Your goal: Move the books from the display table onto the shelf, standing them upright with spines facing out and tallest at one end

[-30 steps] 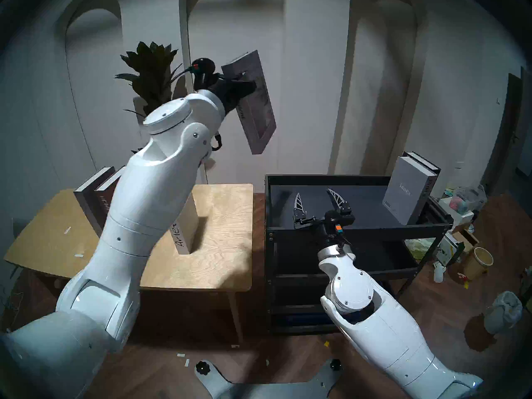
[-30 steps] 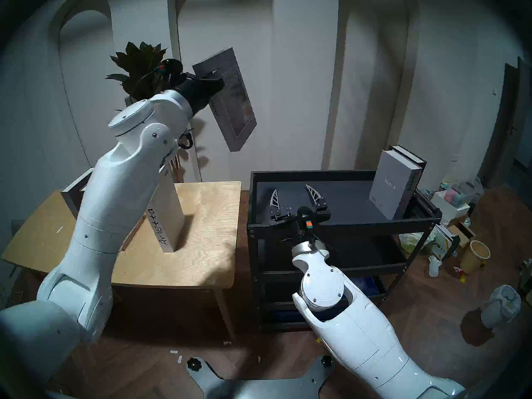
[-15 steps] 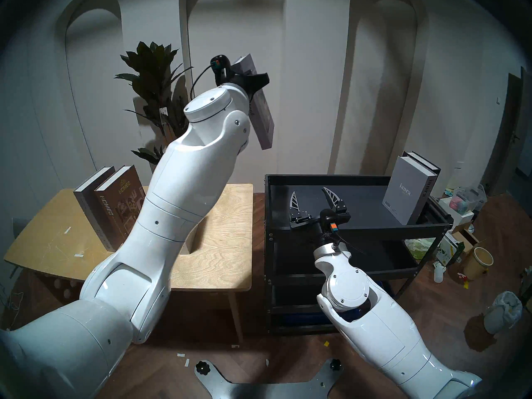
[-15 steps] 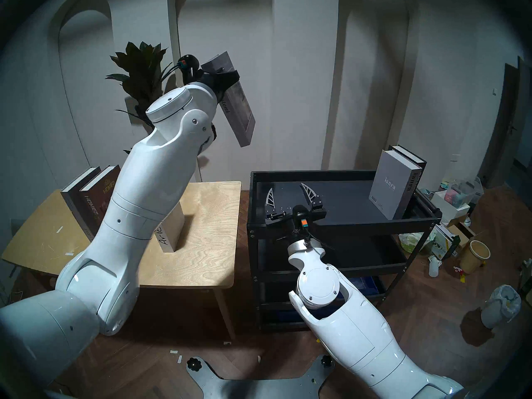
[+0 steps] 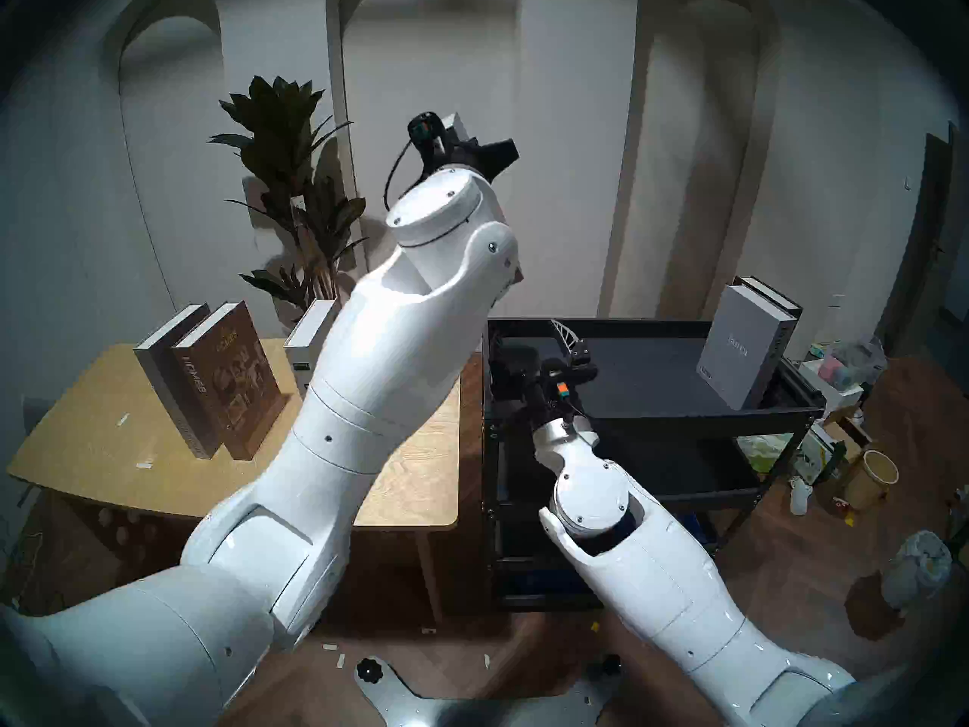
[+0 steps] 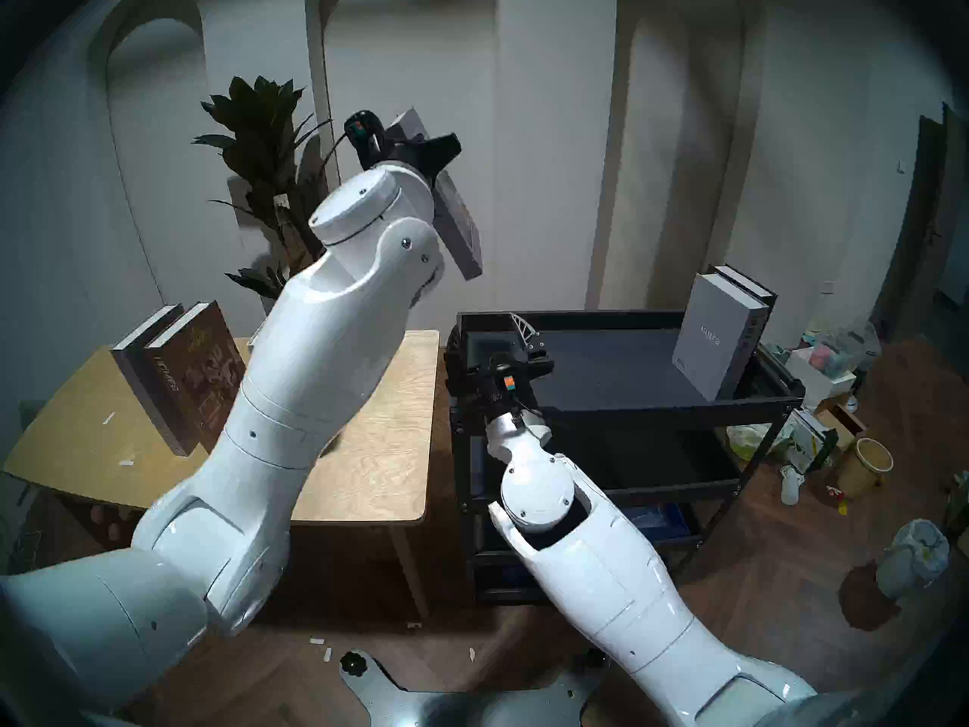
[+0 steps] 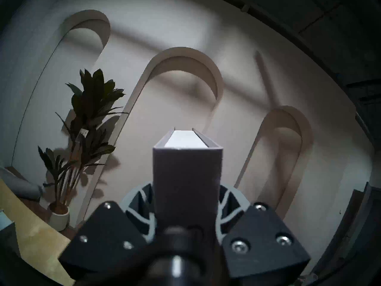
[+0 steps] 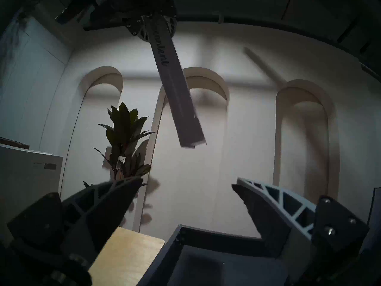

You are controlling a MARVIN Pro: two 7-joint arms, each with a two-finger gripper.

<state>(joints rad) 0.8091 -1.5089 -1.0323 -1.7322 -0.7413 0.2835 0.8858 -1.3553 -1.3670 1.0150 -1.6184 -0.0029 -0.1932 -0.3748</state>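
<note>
High above the gap between the light wooden table (image 5: 419,479) and the black metal shelf (image 5: 681,403), the left gripper (image 7: 186,213) pinches a grey hardcover book (image 8: 175,87). Its long side slants down toward the right gripper (image 8: 185,199), spread wide underneath and nearest.

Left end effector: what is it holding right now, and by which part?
The left end effector clamps the grey "Discontent" book across its covers at the spine, near the upper end; the rest hangs free.
</note>
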